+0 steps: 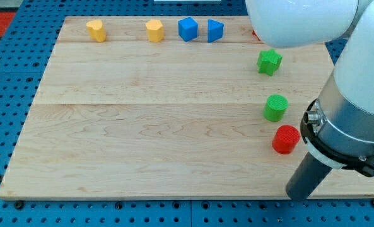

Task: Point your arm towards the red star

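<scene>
Tip (298, 194) sits beside board's (142, 126) bottom edge, below red cylinder (286, 139)

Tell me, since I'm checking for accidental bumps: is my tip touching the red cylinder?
Apart. The camera view shows bare wood between my tip and the red cylinder, which sits up and to the view's left of it.

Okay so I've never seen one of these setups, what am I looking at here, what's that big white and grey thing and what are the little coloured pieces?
One camera looks down at a wooden board. The white and grey bulk at the view's right is a robot arm. It has no hand, only a dark rod; my tip touches the board just below the red cylinder. Nothing is held; it only pushes. Along the top lie two yellow blocks and two blue blocks. At the right sit a green star and a green cylinder. A red sliver peeks from behind the arm; its shape is hidden.
</scene>
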{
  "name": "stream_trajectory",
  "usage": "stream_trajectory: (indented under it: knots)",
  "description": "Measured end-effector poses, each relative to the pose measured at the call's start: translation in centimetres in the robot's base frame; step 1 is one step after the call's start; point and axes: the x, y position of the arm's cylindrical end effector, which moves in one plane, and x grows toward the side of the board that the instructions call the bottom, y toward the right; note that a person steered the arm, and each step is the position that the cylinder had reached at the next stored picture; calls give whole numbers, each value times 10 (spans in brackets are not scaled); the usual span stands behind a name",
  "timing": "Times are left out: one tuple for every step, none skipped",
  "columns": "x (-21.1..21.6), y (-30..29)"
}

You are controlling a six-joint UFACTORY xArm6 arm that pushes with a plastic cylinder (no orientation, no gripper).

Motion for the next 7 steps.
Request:
stream_trajectory:
  knots:
    - [0, 0]
    - [0, 6]
    - [-1, 40]
    - [-4, 57]
    - [-12, 72]
    - [-13, 112]
    - [-27, 138]
